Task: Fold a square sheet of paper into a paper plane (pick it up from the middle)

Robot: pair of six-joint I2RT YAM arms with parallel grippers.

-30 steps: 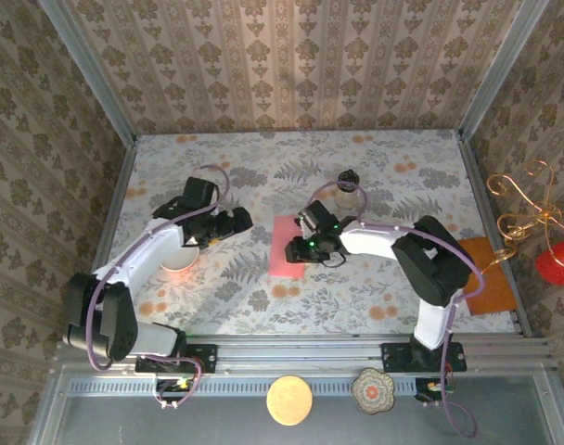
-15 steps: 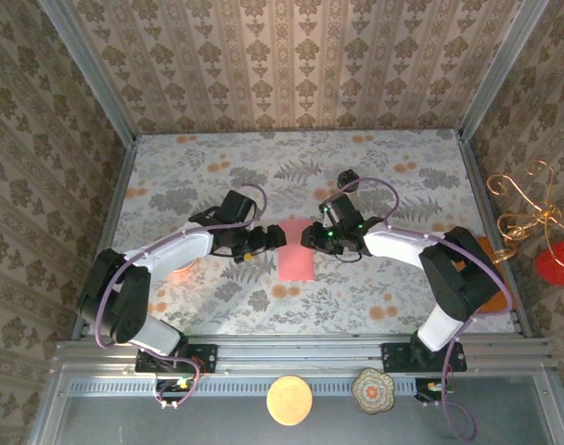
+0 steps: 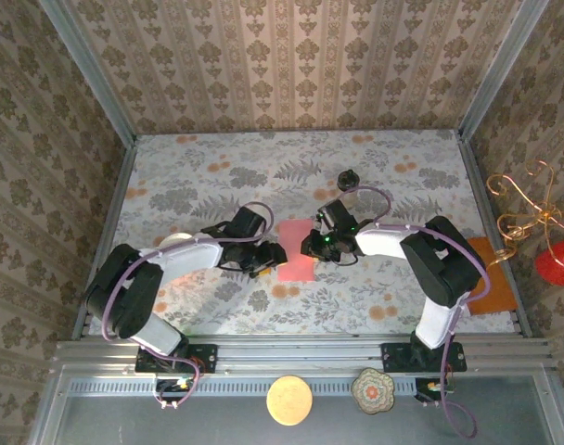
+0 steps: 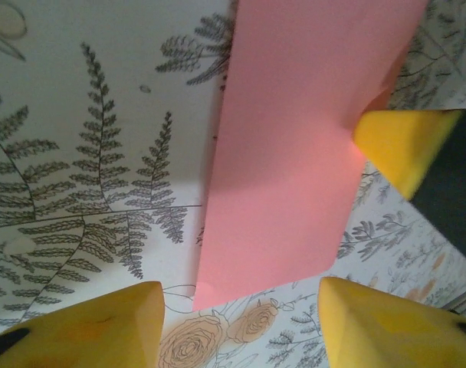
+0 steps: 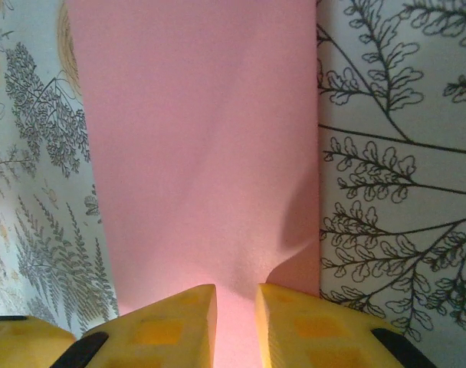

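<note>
The pink paper point(image 3: 298, 262) lies on the desk point(image 3: 412, 199) between the arms. The right gripper point(image 5: 234, 305) jaws are partly open over it. The left gripper point(image 4: 241, 305) jaws are released at its end. A jar point(image 3: 347, 177) stands near, behind it.

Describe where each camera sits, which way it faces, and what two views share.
Top: above and behind the bases, looking down on the table; left gripper and right gripper, with their arms, flank the paper.
Left wrist: low, facing the paper's edge; own fingers at the bottom.
Right wrist: low, looking across the paper; own fingers at its near edge.
Shared: both wrist views show the paper.
</note>
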